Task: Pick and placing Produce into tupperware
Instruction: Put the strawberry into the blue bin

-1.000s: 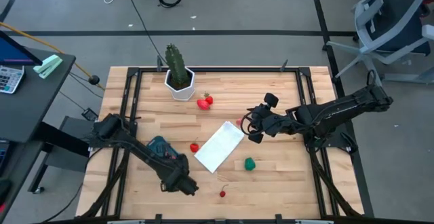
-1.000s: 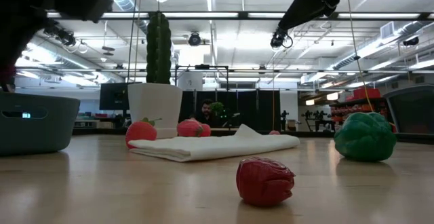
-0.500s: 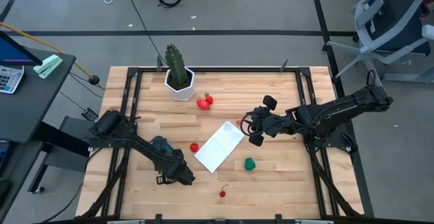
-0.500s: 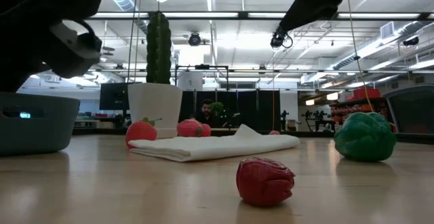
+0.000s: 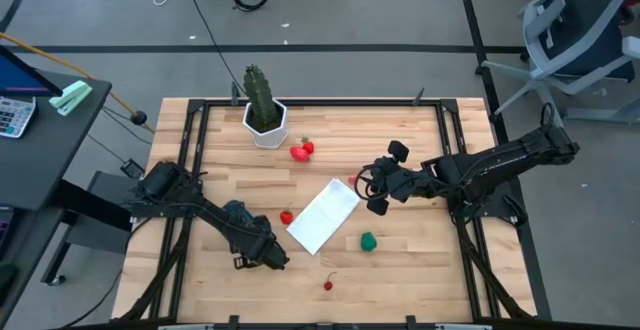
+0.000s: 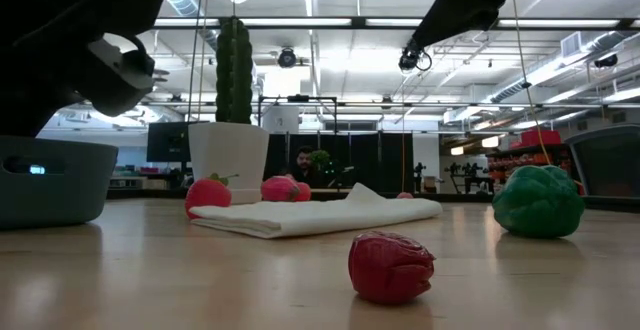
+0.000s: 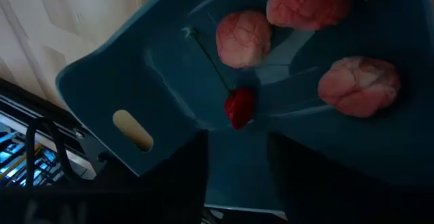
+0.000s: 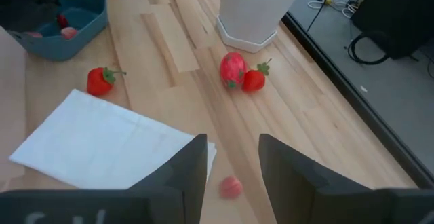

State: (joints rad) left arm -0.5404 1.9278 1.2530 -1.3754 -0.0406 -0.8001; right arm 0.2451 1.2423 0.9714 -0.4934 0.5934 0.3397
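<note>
Right now the wooden table [image 5: 420, 260] holds the whole scatter, with the cactus pot [image 5: 266, 125] at its far edge and a flat white panel [image 5: 324, 215] lying slantwise near the middle. From where I stand the left arm reaches over the teal tupperware [image 8: 64, 13], which sits toward the left side of the table, almost hidden under the arm from overhead. The left gripper [image 7: 237, 170] hangs directly above the tub with its fingers parted and nothing between them. Inside the tub lie three pinkish balls [image 7: 243, 37] and one cherry [image 7: 239, 106] with its stem pointing toward the tub wall.

The right gripper [image 8: 232, 159] hovers on the right side of the panel, fingers apart and empty. Just ahead of it, between its fingertips in the wrist view, sits a small pink ball [image 8: 230, 187] against the panel's edge; I'd judge that the nearest piece for this arm.

Other produce is still out: a red strawberry [image 5: 287, 216] between the tub and the panel, close to the left arm; a pair of red fruits [image 5: 301, 150] beside the pot; the green piece [image 5: 368, 240] toward the front, right of the panel; and a small cherry [image 5: 328, 285] near the front edge, roughly midway between the two arms.
</note>
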